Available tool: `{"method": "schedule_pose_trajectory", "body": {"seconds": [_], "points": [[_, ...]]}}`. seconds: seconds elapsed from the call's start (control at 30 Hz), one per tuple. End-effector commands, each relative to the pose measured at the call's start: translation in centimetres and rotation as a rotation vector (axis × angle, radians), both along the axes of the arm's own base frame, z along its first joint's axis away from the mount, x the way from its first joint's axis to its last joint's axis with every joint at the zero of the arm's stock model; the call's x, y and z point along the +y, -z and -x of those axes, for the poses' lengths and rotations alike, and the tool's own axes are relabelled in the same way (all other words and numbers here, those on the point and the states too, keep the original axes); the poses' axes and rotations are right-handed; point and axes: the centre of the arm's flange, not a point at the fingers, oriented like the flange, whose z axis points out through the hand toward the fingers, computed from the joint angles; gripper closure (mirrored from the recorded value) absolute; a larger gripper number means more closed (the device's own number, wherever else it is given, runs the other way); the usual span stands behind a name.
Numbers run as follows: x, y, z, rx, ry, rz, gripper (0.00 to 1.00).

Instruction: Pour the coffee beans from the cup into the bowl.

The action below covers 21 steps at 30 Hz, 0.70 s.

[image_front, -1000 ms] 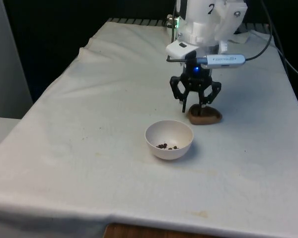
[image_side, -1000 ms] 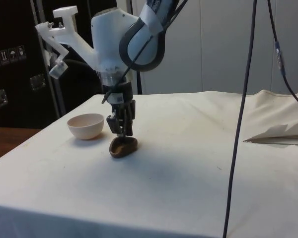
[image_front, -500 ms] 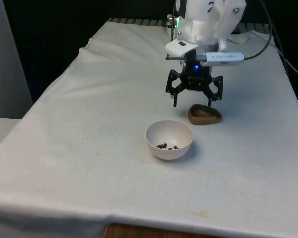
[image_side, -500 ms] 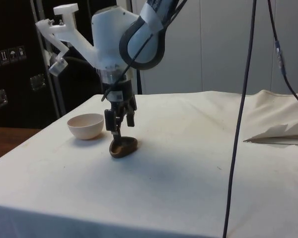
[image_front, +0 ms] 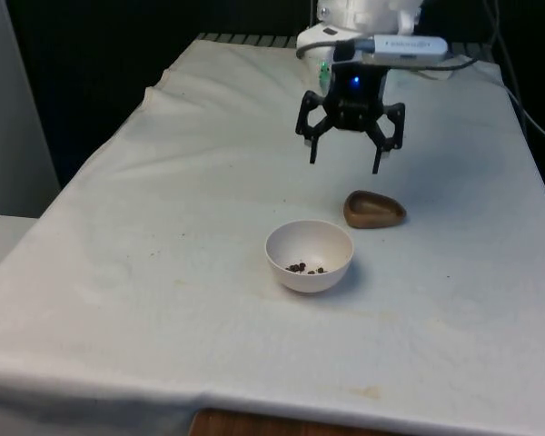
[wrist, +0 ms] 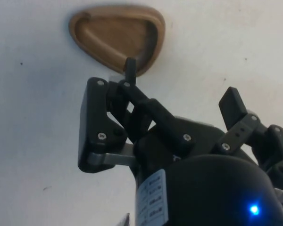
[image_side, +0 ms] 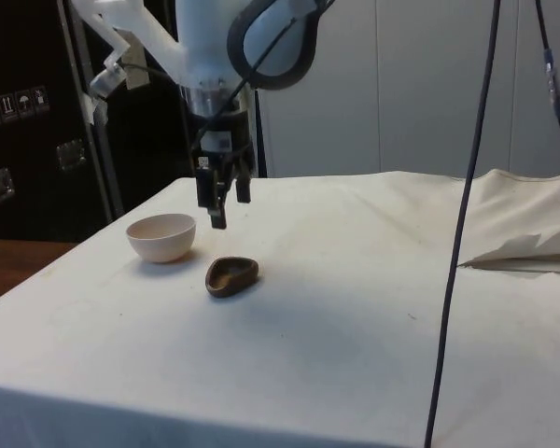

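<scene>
My end effector (image_front: 349, 165) hangs in the air above the desk (image_front: 163, 227), fingers spread wide apart, gripping nothing. In the side view the end effector (image_side: 222, 207) is well above the cloth, above the cup.

The cup (image_front: 374, 210) is a brown wooden teardrop-shaped dish lying flat on the desk, hollow side up. No beans can be seen in it. In the front view its long axis runs roughly left to right: the broad rounded end is toward the front view's left, and the narrower tip is toward the front view's right. In the wrist view the cup (wrist: 118, 36) lies beyond one finger (wrist: 130, 70), hollow facing up, not touched.

The white bowl (image_front: 309, 256) stands upright, nearer the camera than the cup and toward the front view's left of it, near but apart. A few dark coffee beans (image_front: 306, 268) lie at its bottom. In the side view the bowl (image_side: 161, 237) and cup (image_side: 231, 275) sit close together with a gap of cloth between them.
</scene>
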Motion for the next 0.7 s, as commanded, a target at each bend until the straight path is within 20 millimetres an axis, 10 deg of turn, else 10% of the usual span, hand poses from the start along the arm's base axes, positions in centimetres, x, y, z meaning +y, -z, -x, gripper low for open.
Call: {"method": "schedule_pose_trajectory", "body": {"seconds": [0.0,0.67], "points": [[-0.1,-0.7,0.2,0.001,-0.002,-0.008,0.0],[-1.9,-6.4,0.0,-0.026,0.006,0.015,0.0]]}}
